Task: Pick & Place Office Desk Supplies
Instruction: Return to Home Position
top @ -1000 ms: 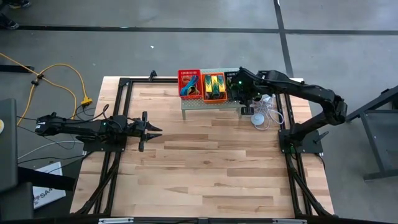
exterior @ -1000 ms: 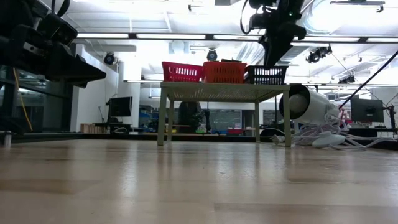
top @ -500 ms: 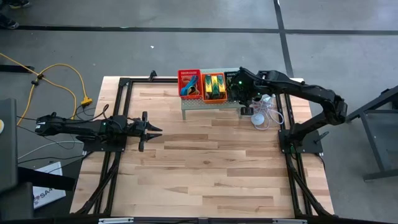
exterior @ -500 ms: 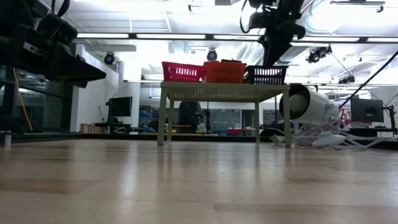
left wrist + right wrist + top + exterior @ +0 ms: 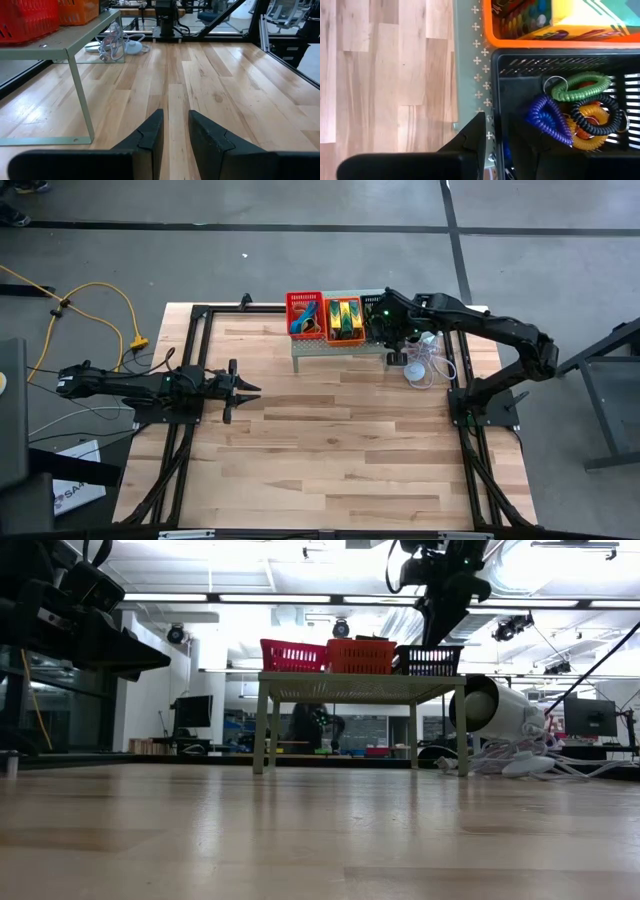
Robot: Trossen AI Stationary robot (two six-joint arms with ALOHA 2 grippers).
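Right pincer hangs over the black bin on the shelf, released and empty.

Its fingers stand a slit apart. Below them and off to one side the loops lie in that bin: green, blue, black and orange (all tangled and touching). Just beside the pincer the orange bin holds yellow-and-green boxes. The red bin stands beyond that, and the three bins make one row on the shelf. The left pincer waits well apart over bare worktop, low and level, pointing past the shelf, fingers narrowly parted and grasping nothing.
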